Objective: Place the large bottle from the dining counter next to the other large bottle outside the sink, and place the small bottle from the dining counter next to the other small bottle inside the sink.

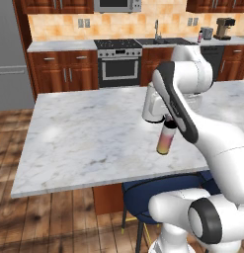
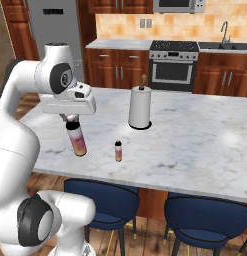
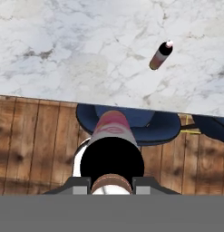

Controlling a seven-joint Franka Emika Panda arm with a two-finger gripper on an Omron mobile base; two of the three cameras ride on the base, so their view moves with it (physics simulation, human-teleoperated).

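Note:
My gripper (image 1: 168, 120) is shut on the cap end of the large bottle (image 1: 166, 140), a pink-to-yellow cylinder with a dark cap. It hangs upright above the front edge of the marble dining counter (image 1: 84, 133). From the right base the gripper (image 2: 71, 118) and the large bottle (image 2: 77, 139) appear at the counter's left front. In the hand view the bottle (image 3: 111, 136) runs straight down from between the fingertips (image 3: 77, 185), over the floor and a stool. The small bottle (image 2: 118, 150) stands upright on the counter, right of the held one, and also appears in the hand view (image 3: 161, 55).
A paper towel roll (image 2: 140, 107) stands on the counter behind the small bottle. Two blue stools (image 2: 102, 200) sit under the front edge. Across the kitchen are the stove (image 1: 118, 62), the sink (image 1: 163, 41) with its faucet, and a coffee machine (image 1: 223, 28).

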